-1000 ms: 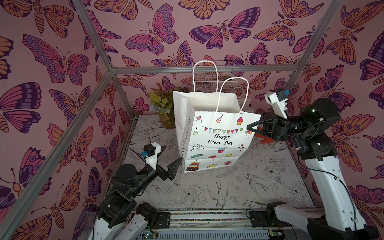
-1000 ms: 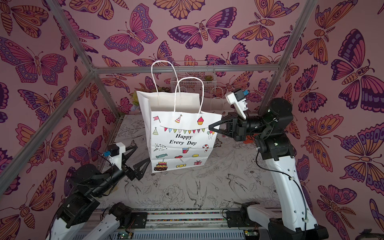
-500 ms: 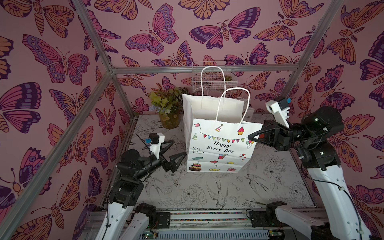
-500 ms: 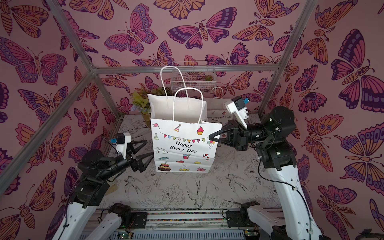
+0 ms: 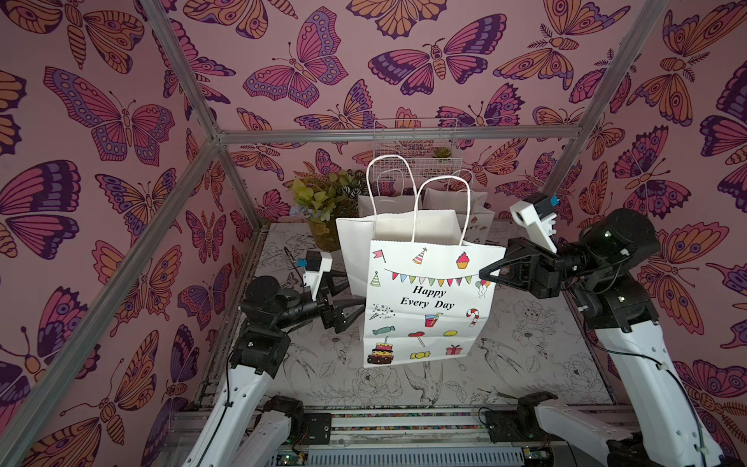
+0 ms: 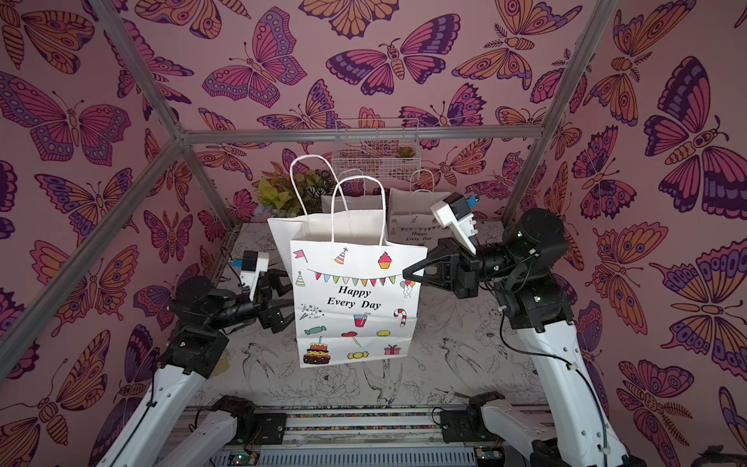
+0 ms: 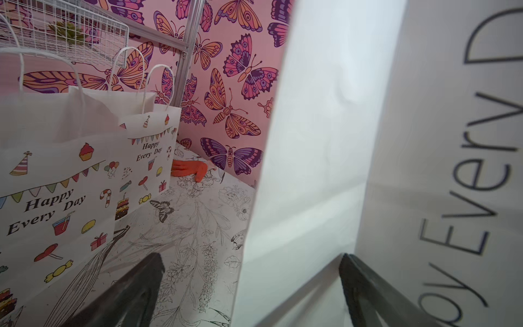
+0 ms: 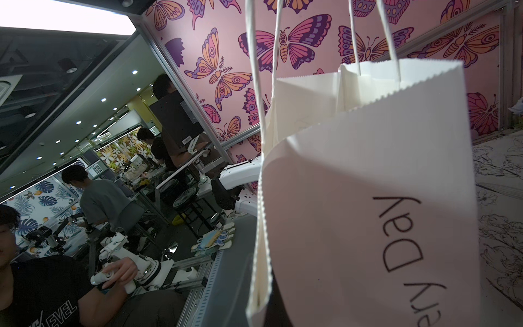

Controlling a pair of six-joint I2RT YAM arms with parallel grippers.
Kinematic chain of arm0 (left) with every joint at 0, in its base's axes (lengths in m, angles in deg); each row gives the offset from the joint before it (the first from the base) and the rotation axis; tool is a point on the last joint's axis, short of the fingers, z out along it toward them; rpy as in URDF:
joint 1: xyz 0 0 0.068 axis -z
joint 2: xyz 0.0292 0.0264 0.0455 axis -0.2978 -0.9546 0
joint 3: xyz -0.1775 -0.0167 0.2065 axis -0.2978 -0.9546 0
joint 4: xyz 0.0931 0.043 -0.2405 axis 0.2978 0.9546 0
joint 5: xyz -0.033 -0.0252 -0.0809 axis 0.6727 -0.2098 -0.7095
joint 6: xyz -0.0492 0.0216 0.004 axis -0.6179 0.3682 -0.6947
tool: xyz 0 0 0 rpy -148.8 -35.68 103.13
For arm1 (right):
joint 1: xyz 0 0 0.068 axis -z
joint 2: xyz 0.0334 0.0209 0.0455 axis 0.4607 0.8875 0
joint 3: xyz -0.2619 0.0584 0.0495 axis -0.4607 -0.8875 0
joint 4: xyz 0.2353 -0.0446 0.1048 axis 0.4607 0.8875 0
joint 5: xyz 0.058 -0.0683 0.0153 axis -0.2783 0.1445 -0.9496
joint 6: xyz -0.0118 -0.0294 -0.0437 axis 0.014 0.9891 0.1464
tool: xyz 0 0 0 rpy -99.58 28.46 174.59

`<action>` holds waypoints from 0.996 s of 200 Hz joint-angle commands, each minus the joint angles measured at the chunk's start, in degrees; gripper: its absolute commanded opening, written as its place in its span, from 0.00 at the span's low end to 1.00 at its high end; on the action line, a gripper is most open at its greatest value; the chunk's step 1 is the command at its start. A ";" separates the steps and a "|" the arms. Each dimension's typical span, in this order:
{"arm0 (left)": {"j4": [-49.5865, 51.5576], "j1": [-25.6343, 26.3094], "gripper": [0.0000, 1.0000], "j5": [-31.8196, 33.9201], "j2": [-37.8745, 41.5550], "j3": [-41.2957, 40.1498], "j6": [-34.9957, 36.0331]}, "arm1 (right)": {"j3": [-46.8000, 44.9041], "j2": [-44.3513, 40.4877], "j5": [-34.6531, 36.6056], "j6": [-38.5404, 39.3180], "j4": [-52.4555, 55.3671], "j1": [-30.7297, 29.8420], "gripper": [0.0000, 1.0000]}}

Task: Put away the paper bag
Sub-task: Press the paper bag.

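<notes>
While the right gripper (image 5: 483,276) is pinching, with its jaws closed, the upper side edge of the printed paper bag (image 5: 424,307), the bag is hanging upright above the middle of the table (image 5: 533,347). It is apparently hanging clear of the surface, with handles pointing up and mouth gaping, as both top views are showing. The left gripper (image 5: 351,294) is standing at the bag's opposite side with its fingers (image 7: 135,291) spread to their widest and gripping nothing. In the left wrist view the bag's plain side panel is lying between them, with the fold to the printed face just beside one finger, though contact cannot be confirmed. Two matching bags (image 7: 65,170) are standing side by side along the table's back edge, toward its back right corner. A potted plant (image 5: 321,202) is sitting at the back left corner, a wire basket (image 5: 416,145) is hanging on the wall above, and an orange glove (image 7: 192,170) is lying just beyond the bags. Judged from this layout, the pickup is done and the bag is being held in mid-transfer. What comes next is handing it over to the left gripper, closing the left jaws on it and opening the right jaws.
</notes>
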State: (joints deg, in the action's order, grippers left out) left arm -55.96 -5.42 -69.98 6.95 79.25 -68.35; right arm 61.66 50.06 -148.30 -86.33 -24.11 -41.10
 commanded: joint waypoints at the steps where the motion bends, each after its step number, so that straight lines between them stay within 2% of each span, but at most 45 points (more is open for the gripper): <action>1: -6.32 -0.21 1.00 -3.03 0.14 -1.14 -3.97 | 1.26 0.95 1.55 1.59 1.78 -0.48 0.00; 28: -11.71 -0.21 1.00 -3.13 1.08 -1.12 -9.51 | 1.63 1.97 4.41 4.32 6.44 -0.48 0.00; 52: -18.20 -0.24 0.99 -3.45 1.79 -0.57 -15.51 | 2.36 1.76 6.96 13.60 17.27 -0.46 0.00; 70: -18.60 -0.15 1.00 -1.29 3.49 0.23 -16.70 | 2.19 1.89 9.35 19.40 24.04 -0.40 0.00; 102: -21.09 -0.09 1.00 -1.71 4.61 1.34 -19.49 | 2.62 2.83 14.93 28.06 34.14 -0.48 0.00; 155: -22.17 1.49 1.00 -1.71 1.37 1.74 -20.50 | 0.67 1.54 21.03 27.63 31.83 -2.29 0.00; 199: -22.30 4.60 1.00 -1.42 -2.17 1.43 -18.53 | 1.48 1.94 32.68 29.72 34.56 -7.49 0.00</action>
State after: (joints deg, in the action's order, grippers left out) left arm -76.18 -1.82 -71.32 5.57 79.99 -87.74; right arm 62.11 52.29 -124.02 -58.83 8.85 -46.02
